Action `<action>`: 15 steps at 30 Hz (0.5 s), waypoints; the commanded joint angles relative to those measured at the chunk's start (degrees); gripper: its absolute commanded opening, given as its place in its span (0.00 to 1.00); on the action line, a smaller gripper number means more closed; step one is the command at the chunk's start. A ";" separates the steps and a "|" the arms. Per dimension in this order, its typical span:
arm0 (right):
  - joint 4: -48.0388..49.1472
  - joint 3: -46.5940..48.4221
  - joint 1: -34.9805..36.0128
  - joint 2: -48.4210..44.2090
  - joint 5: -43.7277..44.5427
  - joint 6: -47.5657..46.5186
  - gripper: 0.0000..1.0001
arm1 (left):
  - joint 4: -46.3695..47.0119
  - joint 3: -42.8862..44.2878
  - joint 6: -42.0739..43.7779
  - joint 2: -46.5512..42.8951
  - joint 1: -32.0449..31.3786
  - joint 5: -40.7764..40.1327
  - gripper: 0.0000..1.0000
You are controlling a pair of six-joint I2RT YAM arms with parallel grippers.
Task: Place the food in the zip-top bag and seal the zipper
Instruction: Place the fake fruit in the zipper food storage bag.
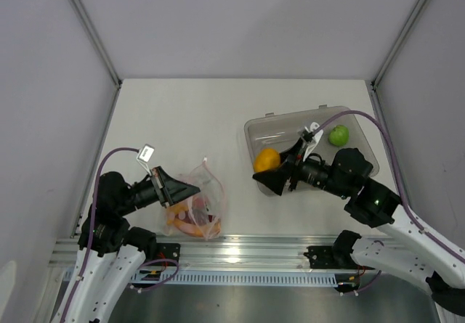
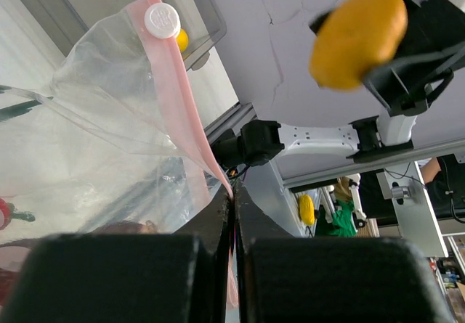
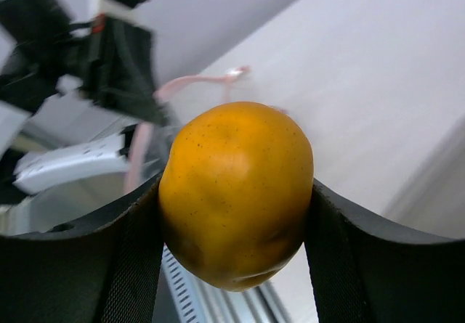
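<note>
The clear zip-top bag (image 1: 200,203) lies near the table's front, left of centre, with red and orange food pieces (image 1: 183,223) inside. My left gripper (image 1: 190,189) is shut on the bag's pinkish-red zipper strip (image 2: 190,123) and holds the mouth up. My right gripper (image 1: 263,172) is shut on the yellow-orange fruit (image 1: 267,160), which fills the right wrist view (image 3: 236,192) and also shows in the left wrist view (image 2: 357,36). It hangs above the table to the right of the bag. The green round fruit (image 1: 338,135) lies in the grey bin.
The grey translucent bin (image 1: 283,127) stands at right centre, partly under my right arm. A white slider tab (image 2: 162,19) sits at the end of the zipper strip. An aluminium rail (image 1: 240,247) runs along the table's front edge.
</note>
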 commanded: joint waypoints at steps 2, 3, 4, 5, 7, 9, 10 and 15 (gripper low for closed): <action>6.96 -0.02 9.63 2.86 -3.68 -2.28 0.06 | 1.02 2.24 -0.62 -0.42 -0.30 -0.38 0.00; 7.14 0.33 13.47 4.01 -2.90 -2.89 0.06 | 0.93 2.24 -0.62 -0.24 -0.30 -0.46 0.00; 7.23 0.77 15.51 5.15 -1.84 -3.42 0.06 | 0.93 2.50 -0.62 -0.16 -0.30 -0.38 0.01; 7.14 1.82 17.62 7.34 -0.35 -4.03 0.06 | 0.93 2.42 -0.88 -0.15 -0.30 -0.38 0.00; 6.88 2.79 23.84 9.46 5.33 -6.49 0.06 | 1.10 2.59 -1.14 -0.15 -0.30 -0.03 0.01; 7.23 3.94 26.51 12.36 7.65 -7.72 0.07 | 1.28 2.51 -1.67 -0.42 -0.30 0.24 0.01; 7.93 4.29 27.48 13.50 7.75 -7.73 0.07 | 1.36 2.51 -2.20 -0.59 -0.30 0.67 0.01; 9.34 7.18 28.72 21.33 9.85 -7.38 0.07 | 1.10 3.03 -2.90 -1.12 -0.30 0.94 0.01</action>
